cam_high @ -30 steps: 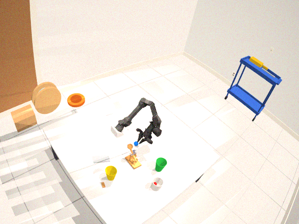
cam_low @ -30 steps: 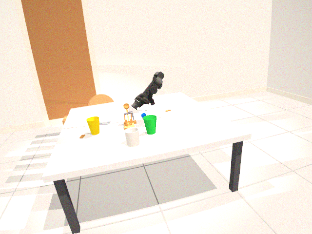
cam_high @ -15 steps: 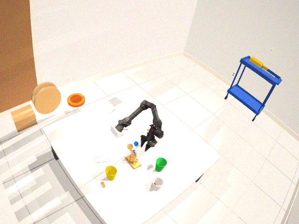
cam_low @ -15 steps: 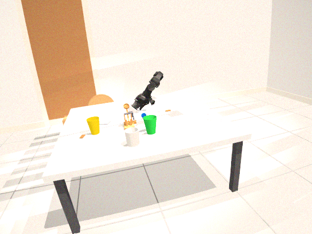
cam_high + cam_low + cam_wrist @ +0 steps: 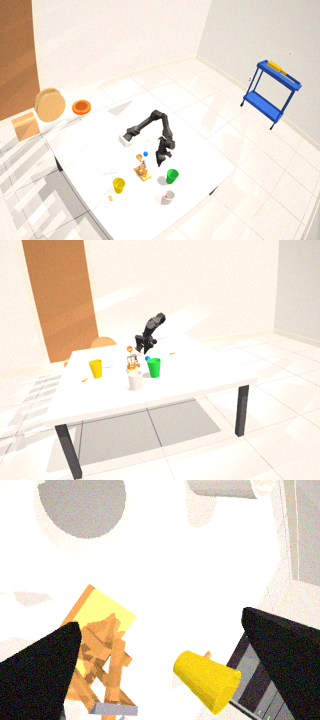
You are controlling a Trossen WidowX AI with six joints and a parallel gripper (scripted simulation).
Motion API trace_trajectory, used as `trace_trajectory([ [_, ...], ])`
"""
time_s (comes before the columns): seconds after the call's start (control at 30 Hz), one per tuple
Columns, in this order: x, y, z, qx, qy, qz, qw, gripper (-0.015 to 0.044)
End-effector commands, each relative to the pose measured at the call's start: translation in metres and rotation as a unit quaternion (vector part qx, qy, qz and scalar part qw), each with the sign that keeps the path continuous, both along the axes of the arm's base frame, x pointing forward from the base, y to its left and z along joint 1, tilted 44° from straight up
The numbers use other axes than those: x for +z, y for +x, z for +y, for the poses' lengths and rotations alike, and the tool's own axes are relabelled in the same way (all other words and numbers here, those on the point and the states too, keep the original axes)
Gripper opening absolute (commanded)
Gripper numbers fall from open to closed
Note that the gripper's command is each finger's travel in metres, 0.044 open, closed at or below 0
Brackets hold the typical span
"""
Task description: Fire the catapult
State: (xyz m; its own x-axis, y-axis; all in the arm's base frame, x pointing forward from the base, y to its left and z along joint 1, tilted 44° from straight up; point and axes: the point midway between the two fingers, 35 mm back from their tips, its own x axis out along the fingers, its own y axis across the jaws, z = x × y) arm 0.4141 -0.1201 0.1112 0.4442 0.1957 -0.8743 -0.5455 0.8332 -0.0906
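The white mug [image 5: 169, 200] [image 5: 135, 382] [image 5: 222, 487] stands upright near the table's front edge. A red ball [image 5: 165, 197] shows inside the mug in the top view. The wooden catapult [image 5: 142, 173] [image 5: 132, 367] [image 5: 116, 662] stands behind the mug, its throwing arm raised and its round cup [image 5: 139, 156] [image 5: 129, 349] empty. My gripper [image 5: 164, 160] [image 5: 141, 351] [image 5: 162, 621] is open and empty, above the table beside the catapult. The wrist view shows its fingers wide apart, with the catapult's frame partly behind the left finger. The red ball is not visible in the exterior view.
A blue ball [image 5: 145, 153] [image 5: 147, 358] lies behind the catapult. A green cup [image 5: 171, 177] [image 5: 154, 368] stands beside the mug. A yellow cup [image 5: 118, 186] [image 5: 96, 369] [image 5: 202, 677] stands left, near a small orange block [image 5: 110, 198] [image 5: 84, 379]. Another orange block [image 5: 172, 353] lies farther back.
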Motion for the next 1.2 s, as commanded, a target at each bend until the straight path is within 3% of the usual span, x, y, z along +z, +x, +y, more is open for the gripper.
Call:
trace_trajectory([
  [0.0, 0.002, 0.015, -0.010, -0.046, 0.036, -0.019, 0.998, 0.0440],
  [0.53, 0.009, 0.065, -0.062, -0.230, 0.204, -0.078, 0.948, 0.0440],
  [1.17, 0.023, 0.110, -0.133, -0.359, 0.437, -0.111, 0.817, 0.0440],
])
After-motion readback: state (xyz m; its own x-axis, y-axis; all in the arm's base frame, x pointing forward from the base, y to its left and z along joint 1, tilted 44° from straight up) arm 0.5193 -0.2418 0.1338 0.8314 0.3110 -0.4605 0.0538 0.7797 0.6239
